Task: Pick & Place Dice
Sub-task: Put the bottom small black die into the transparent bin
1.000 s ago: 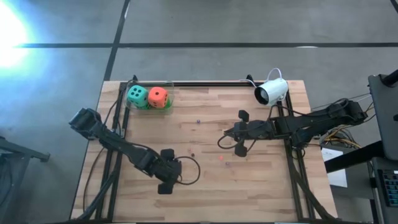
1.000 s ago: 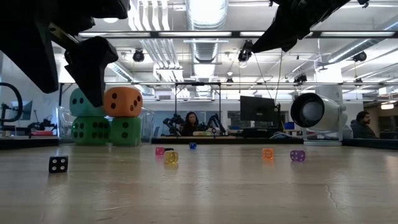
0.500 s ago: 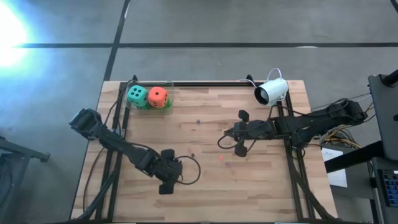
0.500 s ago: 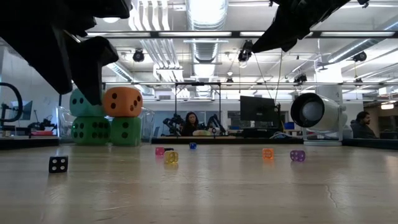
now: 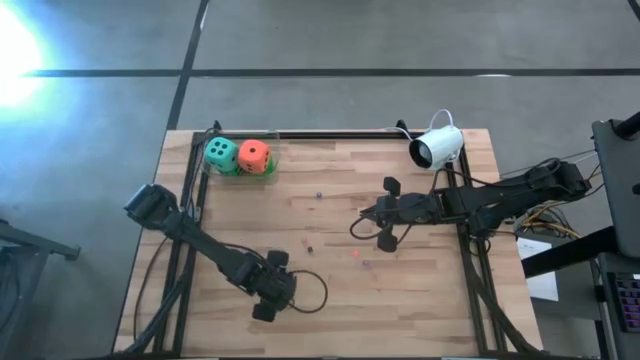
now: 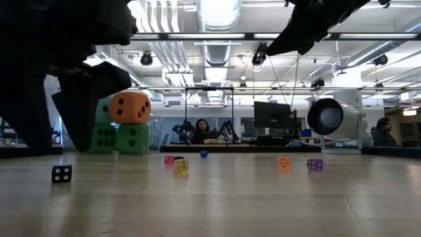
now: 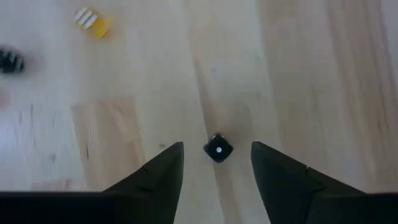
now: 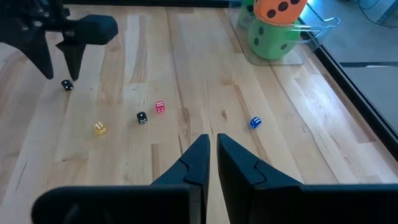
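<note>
I see a pale wooden worktop [image 5: 420, 290] in a bright lab. My left gripper [image 7: 217, 163], fingers apart and empty, straddles a tiny black die [image 7: 217, 150]. Right gripper [image 8: 210, 155]: nearly closed, empty. The dice [image 5: 238, 157] sit stacked at a far corner, lower ones partly hidden.

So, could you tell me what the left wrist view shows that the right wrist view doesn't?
Only the left wrist view looks down between the fingers of the left gripper straddling a small black die on the table, fingers apart and not touching it. Only the right wrist view shows the right gripper, nearly closed, the orange-red die stacked on a green die, and small pink and blue dice. Both show the small yellow die.
</note>
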